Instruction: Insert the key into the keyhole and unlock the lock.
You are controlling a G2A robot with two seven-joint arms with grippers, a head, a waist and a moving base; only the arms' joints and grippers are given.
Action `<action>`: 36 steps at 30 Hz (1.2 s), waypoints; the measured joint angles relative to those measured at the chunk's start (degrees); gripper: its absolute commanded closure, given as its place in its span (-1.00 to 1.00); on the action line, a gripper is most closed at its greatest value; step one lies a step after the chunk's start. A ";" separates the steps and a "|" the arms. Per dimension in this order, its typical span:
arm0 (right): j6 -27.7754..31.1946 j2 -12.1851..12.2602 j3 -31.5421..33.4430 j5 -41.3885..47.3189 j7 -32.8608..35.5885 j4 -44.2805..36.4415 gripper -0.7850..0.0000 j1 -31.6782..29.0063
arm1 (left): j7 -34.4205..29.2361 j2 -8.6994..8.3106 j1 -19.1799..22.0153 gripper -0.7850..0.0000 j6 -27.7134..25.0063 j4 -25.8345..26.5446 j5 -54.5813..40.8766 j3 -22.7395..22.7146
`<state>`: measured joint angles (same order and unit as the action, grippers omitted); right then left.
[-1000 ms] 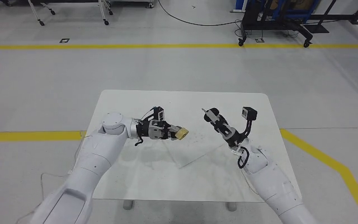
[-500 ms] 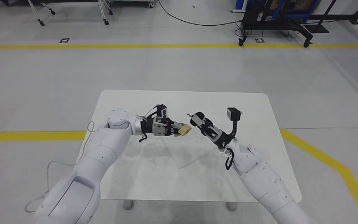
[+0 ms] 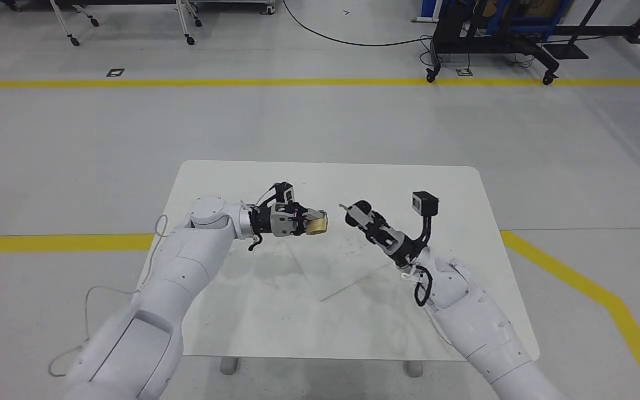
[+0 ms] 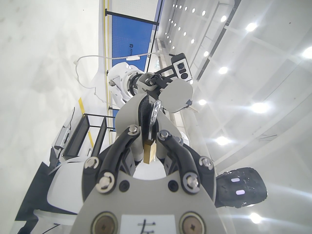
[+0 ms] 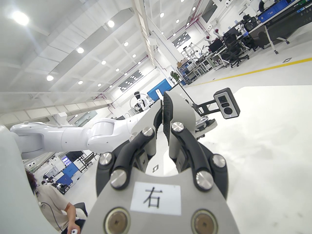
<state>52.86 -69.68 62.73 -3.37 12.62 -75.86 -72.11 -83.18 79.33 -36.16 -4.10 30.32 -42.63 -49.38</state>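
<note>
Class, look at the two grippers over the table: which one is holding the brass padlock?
The left gripper: it clamps the brass padlock, while the right gripper, facing it, pinches only a thin key.

We count one table (image 3: 420, 190), and on our tally there is one lock (image 3: 316, 224) and one key (image 4: 155, 109). We count two grippers: one left gripper (image 3: 303, 219) and one right gripper (image 3: 352, 211).
</note>
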 measured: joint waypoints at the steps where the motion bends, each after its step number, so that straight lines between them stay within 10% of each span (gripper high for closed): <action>1: -0.01 0.00 -0.01 0.00 0.00 0.00 1.00 0.00 | -0.02 0.00 0.00 1.00 0.00 0.01 0.01 0.01; 15: -4.35 0.15 2.27 -2.82 -3.43 -4.17 1.00 -2.79 | 6.24 0.09 -4.13 1.00 2.21 3.53 -8.02 -3.79; 26: -23.09 -0.56 2.93 -11.23 -15.45 -14.91 1.00 -11.54 | 30.23 3.43 -2.69 1.00 -7.98 6.37 -0.39 0.33; 36: -28.38 -2.28 0.01 -10.90 -21.39 -11.34 1.00 -8.64 | 31.77 3.99 -3.63 1.00 -16.20 6.53 2.37 -0.34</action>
<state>24.47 -71.96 62.75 -14.27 -8.77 -87.21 -80.75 -51.40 83.32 -39.79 -20.30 36.85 -40.26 -49.72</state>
